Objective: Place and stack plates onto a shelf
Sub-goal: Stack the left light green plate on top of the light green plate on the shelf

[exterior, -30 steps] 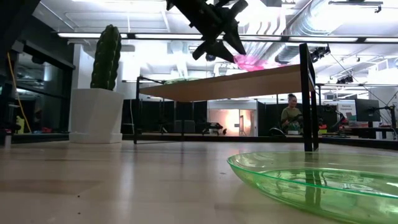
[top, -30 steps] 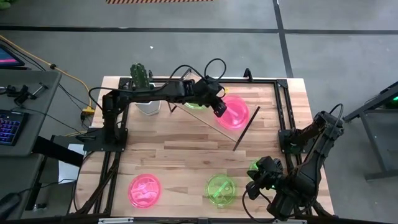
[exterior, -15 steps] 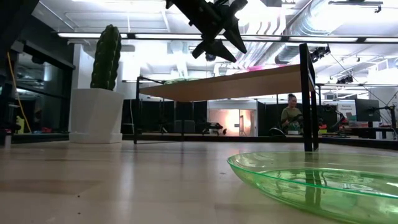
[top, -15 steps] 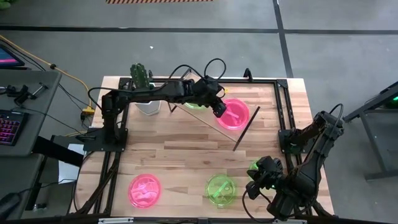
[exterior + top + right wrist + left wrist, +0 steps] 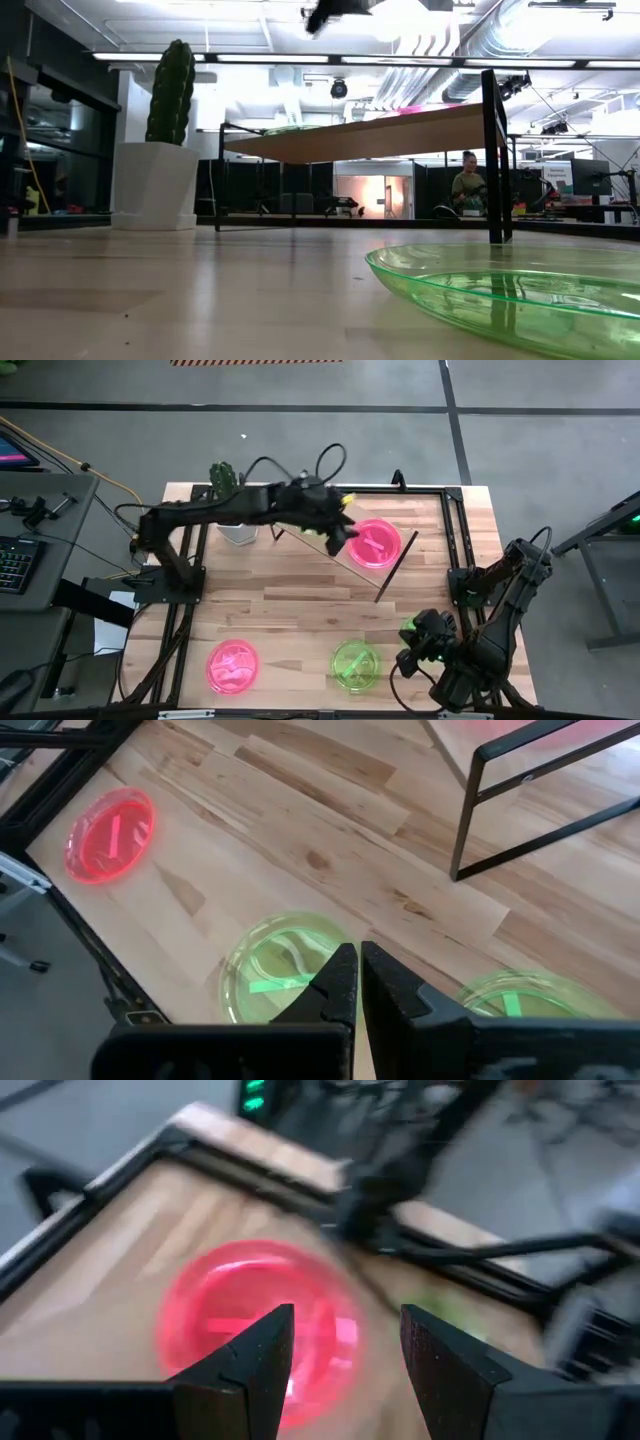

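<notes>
A pink plate (image 5: 376, 542) lies flat on the shelf (image 5: 375, 578), near its right end. My left gripper (image 5: 340, 532) hovers open just left of it; in its wrist view (image 5: 345, 1315) the same pink plate (image 5: 250, 1325) is below the fingers, untouched. In the low view a green plate's rim (image 5: 290, 128) shows on the shelf board (image 5: 380, 130). On the tabletop rest another pink plate (image 5: 232, 665) and a green plate (image 5: 355, 665). My right gripper (image 5: 420, 640) waits shut at the near right corner, above a second green plate (image 5: 530, 995).
A cactus in a white pot (image 5: 232, 510) stands at the far left, beside the shelf's left end. Black shelf legs (image 5: 520, 780) stand between the table plates and the board. The arm frames run along both table sides. Bare wood (image 5: 290, 610) lies in the table's middle.
My left gripper has let go of the pink plate, which was tilted above the board and now lies flat on the shelf. The gripper has then risen almost out of the low view and drawn back toward the table's left.
</notes>
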Action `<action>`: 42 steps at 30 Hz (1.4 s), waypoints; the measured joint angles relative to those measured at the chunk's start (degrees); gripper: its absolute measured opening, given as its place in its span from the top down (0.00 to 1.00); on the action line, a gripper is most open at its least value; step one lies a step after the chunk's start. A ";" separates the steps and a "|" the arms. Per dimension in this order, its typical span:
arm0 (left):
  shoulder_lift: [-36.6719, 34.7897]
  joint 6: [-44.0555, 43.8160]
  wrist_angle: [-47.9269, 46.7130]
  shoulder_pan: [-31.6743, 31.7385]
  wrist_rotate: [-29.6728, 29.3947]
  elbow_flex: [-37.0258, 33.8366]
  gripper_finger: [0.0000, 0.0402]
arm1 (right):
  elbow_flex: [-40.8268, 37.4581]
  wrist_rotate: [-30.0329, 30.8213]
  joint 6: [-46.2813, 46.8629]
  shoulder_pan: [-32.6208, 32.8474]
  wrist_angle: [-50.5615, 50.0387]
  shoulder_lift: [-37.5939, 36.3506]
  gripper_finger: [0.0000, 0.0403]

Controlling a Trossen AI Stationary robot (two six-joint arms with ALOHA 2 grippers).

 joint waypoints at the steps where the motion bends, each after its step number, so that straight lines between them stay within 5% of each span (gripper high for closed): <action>1: -1.71 0.64 1.12 -1.11 0.02 -1.12 0.56 | 0.01 0.00 0.00 -0.19 -0.23 0.00 1.00; 10: -22.93 -4.78 28.69 -10.20 -4.77 -29.91 0.56 | 0.02 -5.74 -2.09 -2.59 -1.30 0.00 1.00; 17: -36.28 -11.57 40.24 -15.13 -13.06 -47.19 0.56 | -4.17 -16.25 -7.74 -3.73 3.58 -0.02 1.00; 23: -41.79 -11.41 40.15 -16.48 -17.92 -49.94 0.57 | -21.38 -27.80 -7.53 -2.55 34.02 -1.79 1.00; 32: -43.64 -11.00 40.28 -16.47 -17.90 -49.92 0.57 | -38.30 -15.00 0.35 -3.07 67.36 -2.75 0.97; 42: -43.64 -11.59 40.21 -16.46 -17.62 -49.92 0.57 | -43.48 -19.78 0.00 -7.36 71.36 -2.27 0.54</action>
